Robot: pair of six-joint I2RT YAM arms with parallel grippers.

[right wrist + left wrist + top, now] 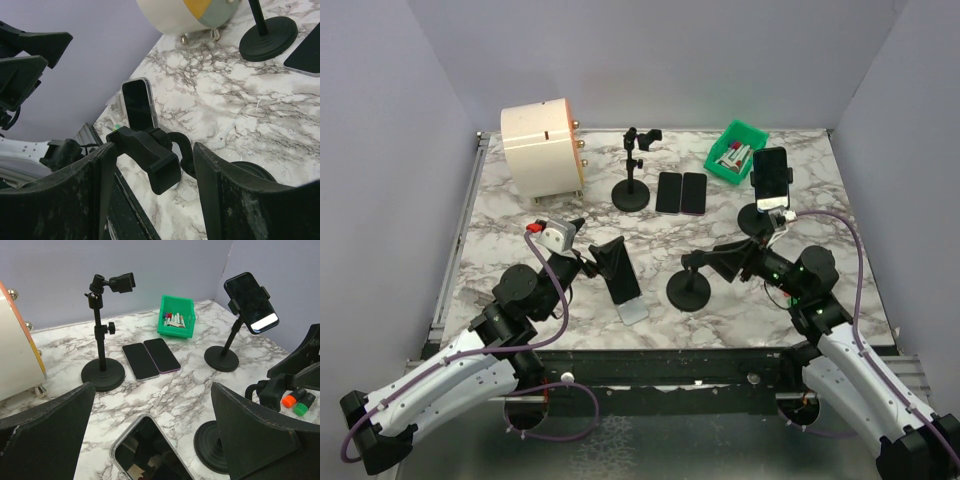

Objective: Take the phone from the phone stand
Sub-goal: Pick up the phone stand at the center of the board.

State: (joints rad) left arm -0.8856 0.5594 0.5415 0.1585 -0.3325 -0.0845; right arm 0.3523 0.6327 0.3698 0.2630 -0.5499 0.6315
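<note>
The surface (pixel 500 235) is patterned as white marble with grey veins. The phone stand (pixel 689 291) is finished in black, as is the rear stand (pixel 631 194). The phone (pixel 619 272) is seen with a black screen inside a pale, clear rim. The clamped phone (pixel 771 176) is shown black with a white band at its lower end. The bin (pixel 736 152) is coloured bright green, and the drum (pixel 542 150) cream with an orange rim. The cables (pixel 861 262) are coloured purple.

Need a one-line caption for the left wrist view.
Open left gripper over a loose phone; behind: empty stand, two flat phones, green bin, mounted phone.
</note>
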